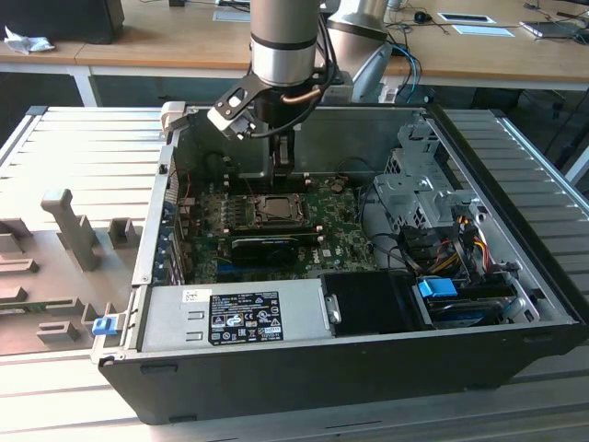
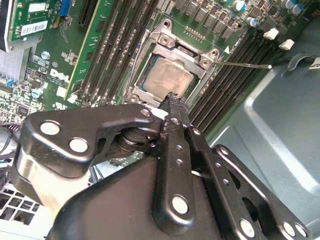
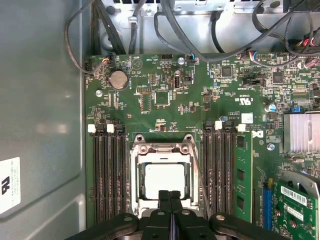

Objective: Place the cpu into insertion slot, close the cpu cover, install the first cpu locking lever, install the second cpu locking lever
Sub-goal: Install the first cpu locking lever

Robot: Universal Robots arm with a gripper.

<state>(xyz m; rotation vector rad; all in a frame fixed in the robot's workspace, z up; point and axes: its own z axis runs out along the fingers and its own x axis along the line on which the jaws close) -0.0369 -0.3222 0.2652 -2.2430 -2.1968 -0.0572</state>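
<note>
I read the hand (image 3: 169, 196) as closed: in both wrist views its two black fingers (image 2: 172, 120) lie pressed together with nothing between them. The fingertips hang above the middle of the socket (image 1: 276, 210), over the cpu; they do not touch it. In the exterior view the arm (image 1: 285, 41) descends into the open computer case (image 1: 322, 378) and the hand hangs just above the socket. The cpu (image 3: 164, 179) is seated in the socket, and its pale metal top shows through the central opening of the cpu cover. The cpu cover lies flat on the socket and frames the chip. A thin locking lever (image 2: 245, 64) projects from one corner of the socket and runs out across the adjacent memory slots (image 2: 235, 90). Banks of such slots flank the socket on two opposite sides. The socket sits on the green motherboard (image 3: 165, 95); a round coin cell (image 3: 118, 79) lies well apart from the socket near a corner of the board, and a finned heat sink (image 3: 301, 131) stands beyond one bank of slots. A grey power supply (image 1: 239, 318) occupies the case wall opposite the socket's side of the board. The case rests on a slatted grey desk (image 1: 74, 138).
</note>
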